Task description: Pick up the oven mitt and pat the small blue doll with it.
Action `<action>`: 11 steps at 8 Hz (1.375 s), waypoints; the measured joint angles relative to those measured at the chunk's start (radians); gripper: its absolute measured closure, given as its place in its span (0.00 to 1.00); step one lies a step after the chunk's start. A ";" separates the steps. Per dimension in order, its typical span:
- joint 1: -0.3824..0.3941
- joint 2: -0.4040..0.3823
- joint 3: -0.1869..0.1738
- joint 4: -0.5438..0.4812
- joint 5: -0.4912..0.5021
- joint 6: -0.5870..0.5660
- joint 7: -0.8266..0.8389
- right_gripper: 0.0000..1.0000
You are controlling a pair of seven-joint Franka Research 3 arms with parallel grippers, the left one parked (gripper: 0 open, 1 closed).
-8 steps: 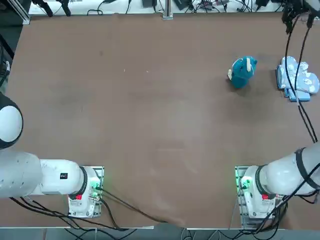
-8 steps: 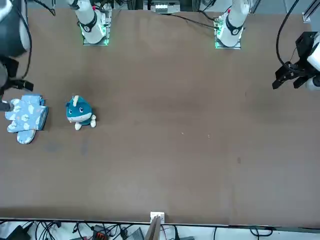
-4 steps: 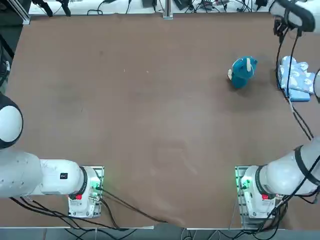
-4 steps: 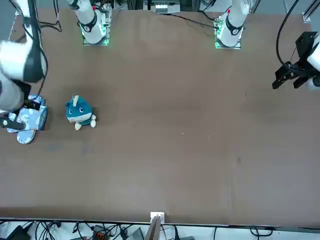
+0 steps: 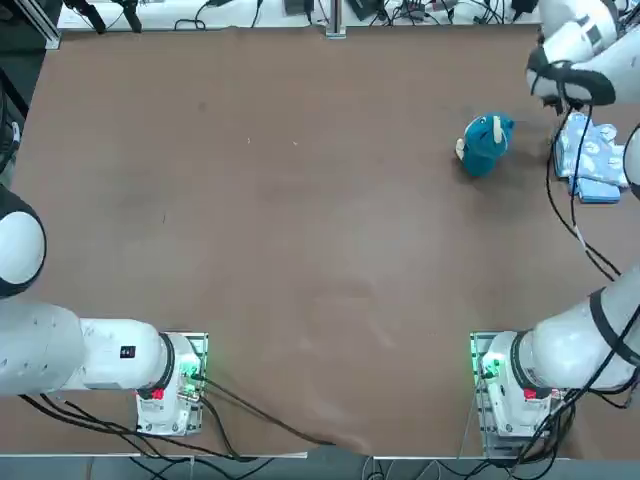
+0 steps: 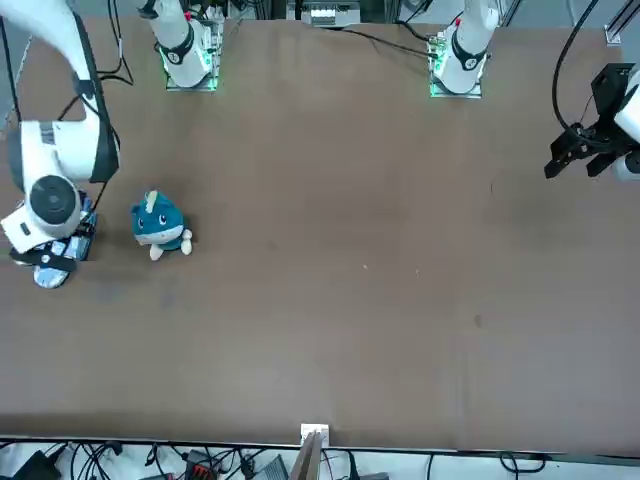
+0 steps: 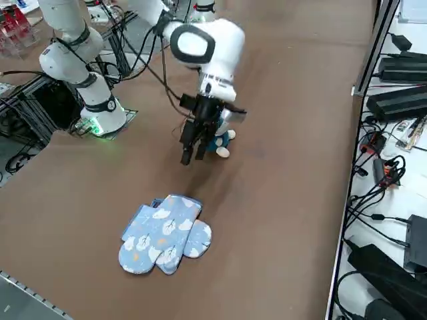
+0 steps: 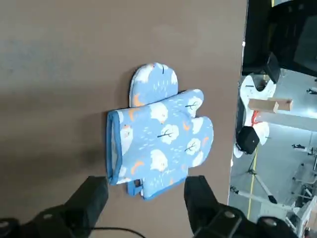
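I see the brown desk [image 5: 300,230] filling nearly the whole top view, bare across its middle and left. My working right arm [image 7: 200,47] reaches in from the upper left of the right side view, its white wrist bent downward. The right gripper [image 7: 189,155] hangs just left of centre in that view, above the desk and clear of it, with its jaws spread wide and nothing between them; in the wrist view the two dark fingers [image 8: 91,198] stand apart over bare desk, just short of the fabric.

The oven mitt [image 7: 165,233] lies flat on the desk in the lower left of the right side view, pale blue with white cloud patches, stacked on a second matching mitt whose thumb pokes out beyond it. In the top view it sits at the far right edge [image 5: 592,160].

The small blue doll [image 5: 485,143] sits on the desk in the upper right of the top view, just left of the mitt and apart from it.
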 joint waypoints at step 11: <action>-0.093 0.148 0.002 -0.101 -0.290 0.252 0.232 0.11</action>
